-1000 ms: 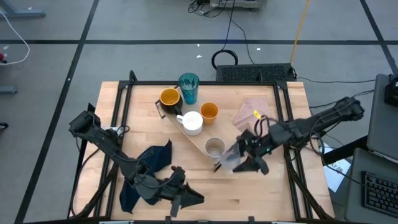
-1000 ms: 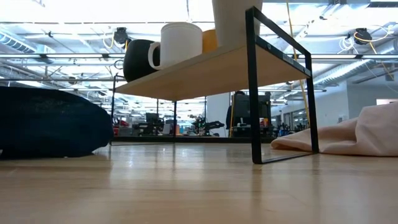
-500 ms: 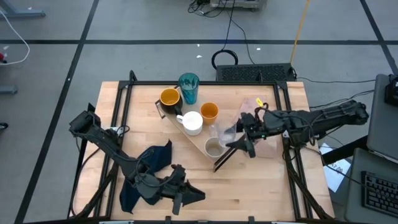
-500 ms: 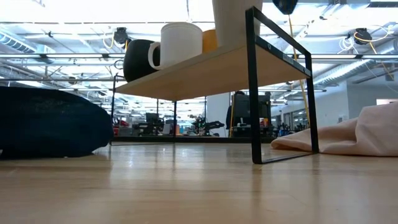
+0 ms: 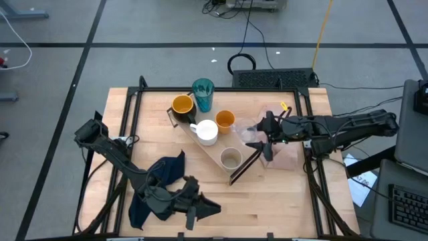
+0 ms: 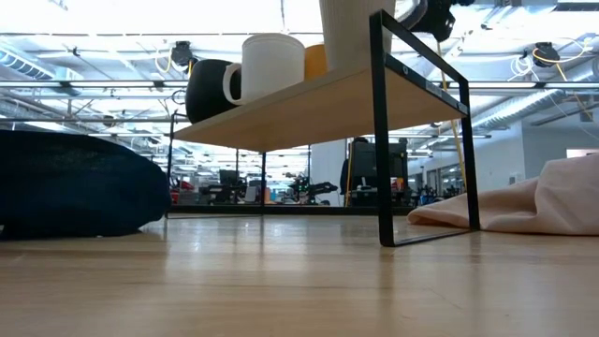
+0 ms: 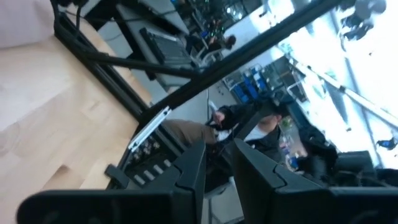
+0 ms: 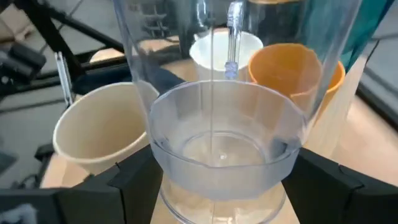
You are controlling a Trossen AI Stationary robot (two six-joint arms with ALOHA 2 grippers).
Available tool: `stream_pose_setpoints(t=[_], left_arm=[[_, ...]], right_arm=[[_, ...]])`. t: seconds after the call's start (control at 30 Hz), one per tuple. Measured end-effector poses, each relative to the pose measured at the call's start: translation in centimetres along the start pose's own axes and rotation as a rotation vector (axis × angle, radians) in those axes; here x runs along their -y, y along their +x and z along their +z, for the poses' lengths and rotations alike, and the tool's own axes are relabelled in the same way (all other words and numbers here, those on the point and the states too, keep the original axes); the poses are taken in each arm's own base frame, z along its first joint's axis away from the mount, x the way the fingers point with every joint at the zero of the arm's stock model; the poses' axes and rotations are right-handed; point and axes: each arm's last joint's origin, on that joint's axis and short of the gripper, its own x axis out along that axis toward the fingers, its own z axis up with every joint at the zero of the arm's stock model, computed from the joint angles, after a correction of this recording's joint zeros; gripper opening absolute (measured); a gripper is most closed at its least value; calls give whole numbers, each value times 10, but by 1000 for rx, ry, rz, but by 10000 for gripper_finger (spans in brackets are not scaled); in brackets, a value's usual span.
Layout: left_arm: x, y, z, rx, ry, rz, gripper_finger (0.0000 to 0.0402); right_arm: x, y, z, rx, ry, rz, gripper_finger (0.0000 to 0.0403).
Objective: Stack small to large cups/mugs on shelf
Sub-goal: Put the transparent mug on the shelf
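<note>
The right gripper [image 5: 262, 142] holds the small clear cup [image 8: 221, 149] clamped just beside the shelf [image 5: 215, 154], carrying it in. Next, it needs setting down there. The left gripper [image 7: 214, 165] rests nearly closed, empty.

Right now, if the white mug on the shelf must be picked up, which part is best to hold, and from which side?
Probably the white mug by its rim, from above: it stands upright with its mouth open, and the shelf holds the small orange cup close beside it, so sideways access looks tight.

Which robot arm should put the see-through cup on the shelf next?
Probably the right. Its hand already grips the clear cup beside the shelf; the left hand sits at the table's near edge.
</note>
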Motion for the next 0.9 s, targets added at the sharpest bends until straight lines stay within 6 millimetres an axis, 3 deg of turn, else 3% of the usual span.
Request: stream_pose_setpoints(t=[0.33, 0.6, 0.9], left_arm=[[9, -1, 12, 216, -71, -14, 76], [11, -1, 18, 273, -107, -28, 76], [10, -1, 18, 287, -215, -34, 76]], right_arm=[[8, -22, -6, 51, -159, 47, 279], [26, -29, -43, 131, -117, 111, 277], [39, -22, -65, 192, -100, 279, 277]])
